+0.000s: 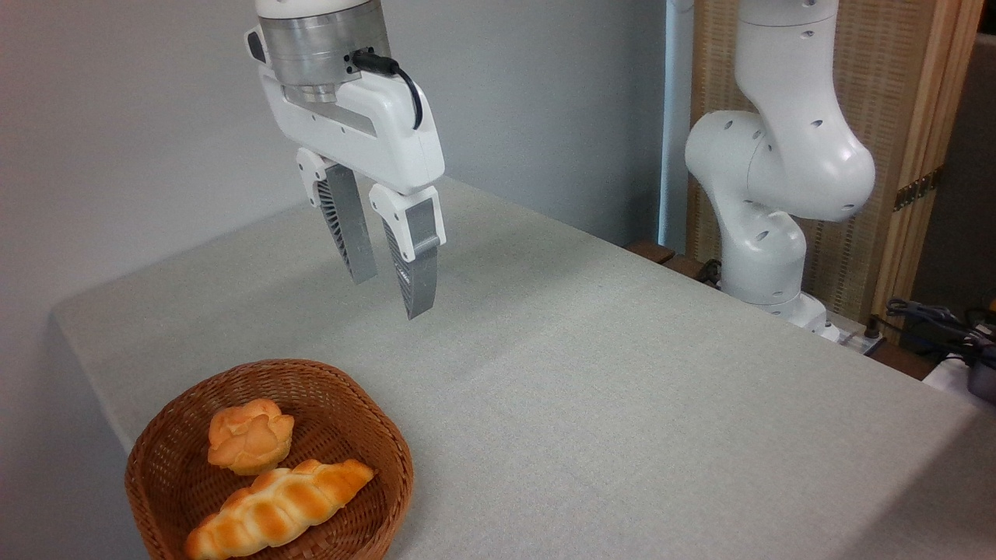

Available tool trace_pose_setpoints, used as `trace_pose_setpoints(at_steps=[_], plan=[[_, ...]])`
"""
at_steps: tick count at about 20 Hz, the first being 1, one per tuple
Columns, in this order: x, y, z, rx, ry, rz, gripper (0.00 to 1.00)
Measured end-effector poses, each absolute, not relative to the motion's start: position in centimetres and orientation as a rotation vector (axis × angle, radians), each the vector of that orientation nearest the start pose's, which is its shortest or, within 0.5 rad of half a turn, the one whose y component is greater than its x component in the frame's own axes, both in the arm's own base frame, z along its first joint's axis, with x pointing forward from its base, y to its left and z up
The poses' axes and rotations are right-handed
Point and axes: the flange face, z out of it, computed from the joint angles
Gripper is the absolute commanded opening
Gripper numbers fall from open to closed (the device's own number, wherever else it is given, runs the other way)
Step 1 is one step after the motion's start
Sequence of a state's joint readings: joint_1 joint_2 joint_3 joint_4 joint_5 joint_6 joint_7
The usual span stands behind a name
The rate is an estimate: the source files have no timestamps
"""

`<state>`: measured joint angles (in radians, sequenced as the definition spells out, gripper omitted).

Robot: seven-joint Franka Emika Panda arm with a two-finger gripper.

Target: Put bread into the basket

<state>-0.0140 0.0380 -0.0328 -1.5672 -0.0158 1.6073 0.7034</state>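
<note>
Jaws parted and empty, our gripper [393, 292] hangs above the table [622, 404].
We see the bread [276, 509] lying inside the basket [393, 474] (down at the lower left), just beside a small round bun [249, 435], well below the fingertips.

bread [276, 507] in basket [389, 435] before bun [249, 434], basket at table [622, 404] front left
</note>
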Motion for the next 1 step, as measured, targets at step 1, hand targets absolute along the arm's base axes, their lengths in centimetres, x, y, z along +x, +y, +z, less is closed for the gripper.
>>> trace_pose_setpoints(at_steps=[1], plan=[[56.86,-2.84,60.81,-2.937,1.157,-0.012,1.00]])
